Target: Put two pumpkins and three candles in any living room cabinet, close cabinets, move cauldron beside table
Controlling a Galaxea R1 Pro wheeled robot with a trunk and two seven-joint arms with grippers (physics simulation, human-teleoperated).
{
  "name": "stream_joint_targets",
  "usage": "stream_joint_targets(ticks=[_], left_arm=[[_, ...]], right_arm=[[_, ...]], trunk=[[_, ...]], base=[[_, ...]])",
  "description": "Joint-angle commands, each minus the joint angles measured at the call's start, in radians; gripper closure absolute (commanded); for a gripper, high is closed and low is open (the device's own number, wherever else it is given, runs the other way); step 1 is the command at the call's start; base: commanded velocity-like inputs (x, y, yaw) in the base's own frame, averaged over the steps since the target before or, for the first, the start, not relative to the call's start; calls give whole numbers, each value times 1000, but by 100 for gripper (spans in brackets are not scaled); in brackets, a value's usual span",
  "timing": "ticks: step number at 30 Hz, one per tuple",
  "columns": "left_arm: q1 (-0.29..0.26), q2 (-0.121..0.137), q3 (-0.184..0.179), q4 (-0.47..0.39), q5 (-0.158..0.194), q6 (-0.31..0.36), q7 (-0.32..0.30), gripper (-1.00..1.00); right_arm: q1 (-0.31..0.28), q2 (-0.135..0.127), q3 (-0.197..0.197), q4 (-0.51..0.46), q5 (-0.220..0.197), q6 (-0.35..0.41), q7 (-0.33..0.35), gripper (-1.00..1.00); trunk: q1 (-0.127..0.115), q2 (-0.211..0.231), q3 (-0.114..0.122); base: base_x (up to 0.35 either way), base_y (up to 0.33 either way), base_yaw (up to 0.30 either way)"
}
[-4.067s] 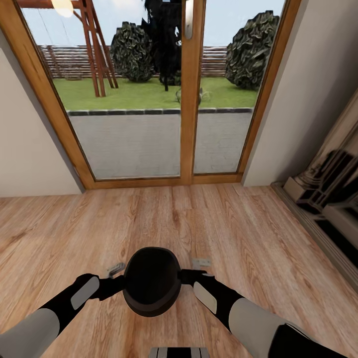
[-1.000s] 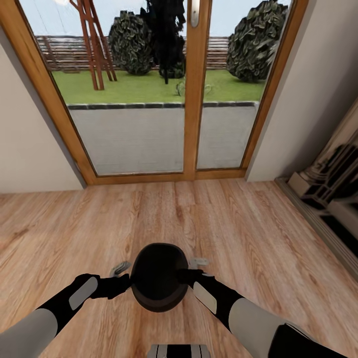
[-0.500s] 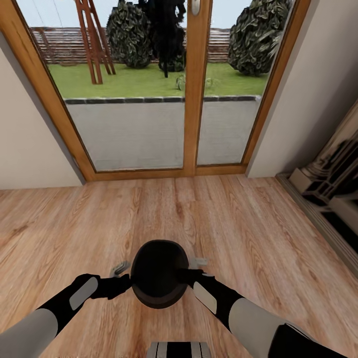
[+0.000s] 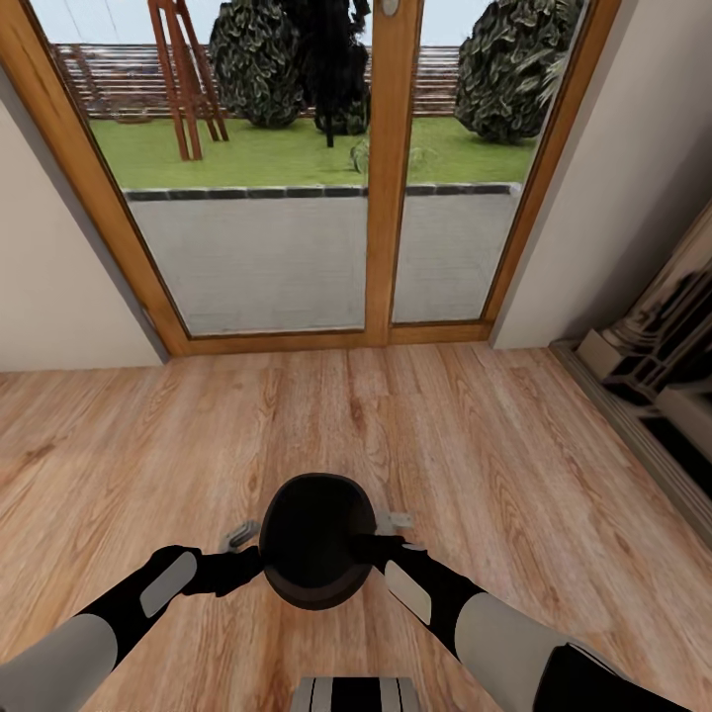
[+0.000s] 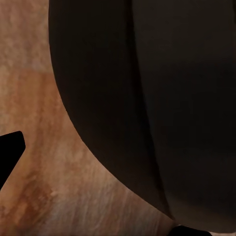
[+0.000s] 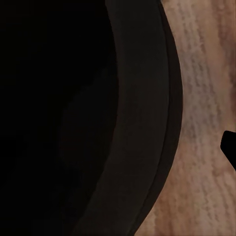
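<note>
black cauldron (image 4: 316, 539) between both grippers.

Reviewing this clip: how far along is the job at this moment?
Nothing visibly finished. In hand: the cauldron is carried between the left gripper and right gripper over the wooden floor, facing glass doors. Left: setting it beside the table; pumpkins, candles and cabinets cannot be judged here.

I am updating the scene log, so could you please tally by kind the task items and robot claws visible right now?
Round-bellied matte black cauldron: 1
Robot claws, left claw and right claw, one at each side of the cauldron: 2
Orange pumpkins: 0
Grey-beige candles: 0
Total: 3
</note>
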Motion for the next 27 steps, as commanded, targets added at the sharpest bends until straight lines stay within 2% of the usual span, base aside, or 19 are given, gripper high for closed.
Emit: stream_joint_targets(ticks=[1, 4, 15, 16, 27], left_arm=[[-1, 1, -4, 0, 2, 0, -3, -100], [-1, 1, -4, 0, 2, 0, -3, -100], [-1, 2, -3, 0, 2, 0, -4, -100], [-1, 2, -3, 0, 2, 0, -4, -100], [-1, 2, -2, 0, 2, 0, -4, -100]], right_arm=[[-1, 0, 5, -1, -4, 2, -7, -100], [-1, 0, 5, 0, -4, 2, -7, -100], [-1, 0, 5, 0, -4, 2, -7, -100], [-1, 0, 5, 0, -4, 2, -7, 100], [-1, 0, 5, 0, -4, 0, -7, 100]], trunk=[[0, -1, -5], [2, -1, -16], [2, -1, -16], [2, -1, -16], [2, -1, -16]], base=[[0, 0, 0], [0, 0, 0], [0, 0, 0], [0, 0, 0], [0, 0, 0]])
